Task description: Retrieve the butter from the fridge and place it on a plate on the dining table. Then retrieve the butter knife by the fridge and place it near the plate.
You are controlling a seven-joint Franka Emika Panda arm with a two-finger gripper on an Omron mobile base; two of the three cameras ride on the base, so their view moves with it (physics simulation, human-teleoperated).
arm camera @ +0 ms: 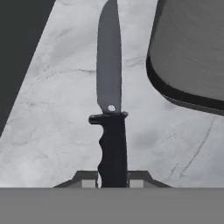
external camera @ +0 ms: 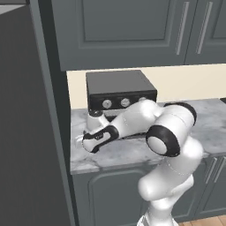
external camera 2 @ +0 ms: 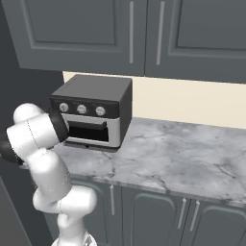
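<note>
The butter knife [arm camera: 111,92] lies on the marble kitchen counter [arm camera: 52,131], its dark blade pointing away from me. Its black handle sits between my two fingertips, and my gripper [arm camera: 113,181] is shut on it. In the left base view my gripper [external camera: 84,142] is low over the counter's left end, close to the tall grey side that looks like the fridge [external camera: 17,132]. The butter, the plate and the dining table are out of view.
A dark toaster oven [external camera: 119,90] [external camera 2: 93,113] stands just behind my hand, with its rounded base [arm camera: 188,65] close to the right of the blade. Grey wall cabinets [external camera 2: 129,33] hang above. The marble counter [external camera 2: 182,153] runs on to the right.
</note>
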